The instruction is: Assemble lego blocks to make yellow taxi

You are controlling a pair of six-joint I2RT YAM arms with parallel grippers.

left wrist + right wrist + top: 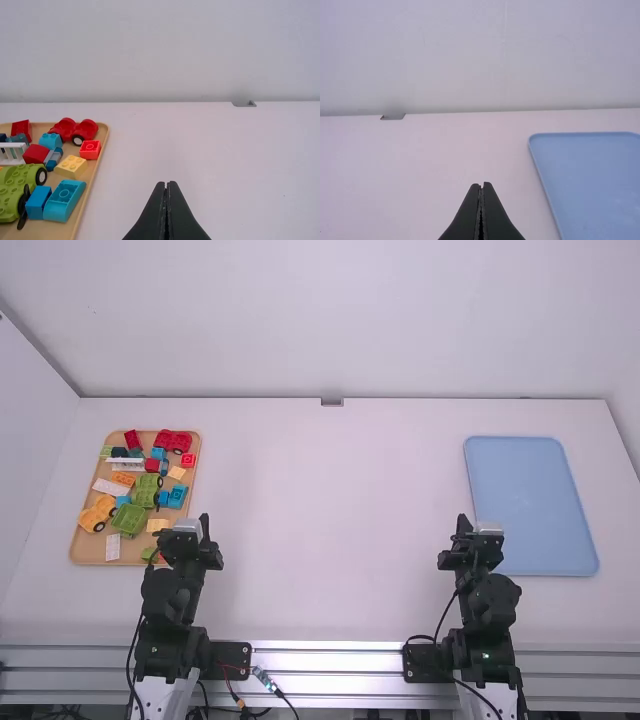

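I can read no text, label, number or sign on anything I see here.

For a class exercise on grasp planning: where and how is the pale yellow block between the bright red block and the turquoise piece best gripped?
Probably by two opposite side walls of the pale yellow block, from straight above. It sits studs up with flat, upright sides for the jaws; the bright red block and turquoise piece nearby make a sideways approach riskier.
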